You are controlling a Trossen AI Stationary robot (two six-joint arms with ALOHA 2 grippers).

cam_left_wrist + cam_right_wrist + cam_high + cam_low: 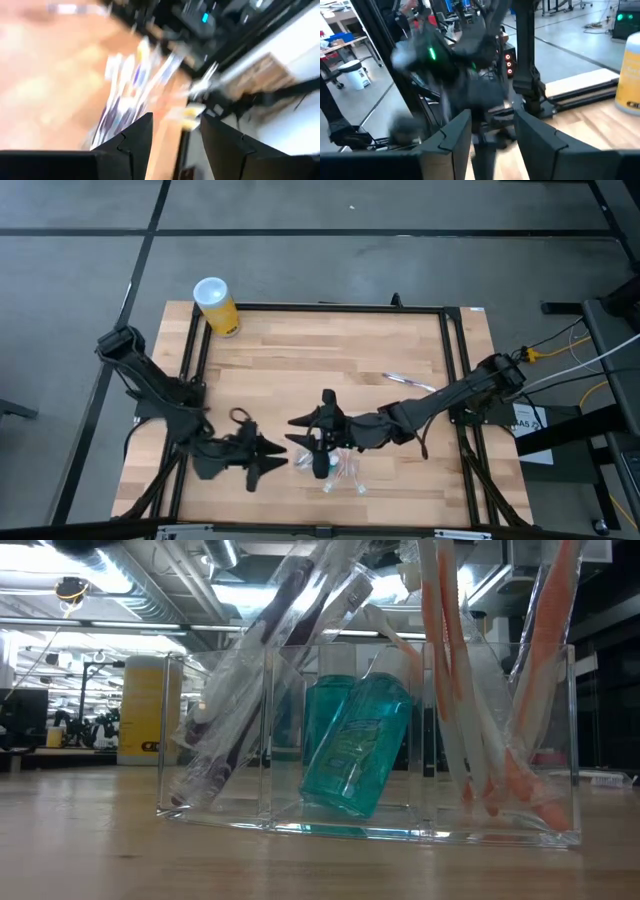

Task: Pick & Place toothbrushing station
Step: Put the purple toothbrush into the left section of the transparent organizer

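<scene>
Through the left wrist camera I see my left claw [172, 142] with its two dark fingers [135, 140] apart and nothing between them. Just past them, blurred toothbrushes [127, 95] with purple and yellowish ends stand bunched over the wooden counter [45, 75]. Dark equipment lies beyond.

Bottle [352, 745] in holder's [420, 825] middle compartment, toothbrushes [470, 690] in compartments either side

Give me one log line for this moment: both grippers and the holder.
left gripper: open, empty, beside holder | right gripper: open, empty, over holder | clear holder: upright, toothbrushes in outer compartments, teal bottle in middle
</scene>
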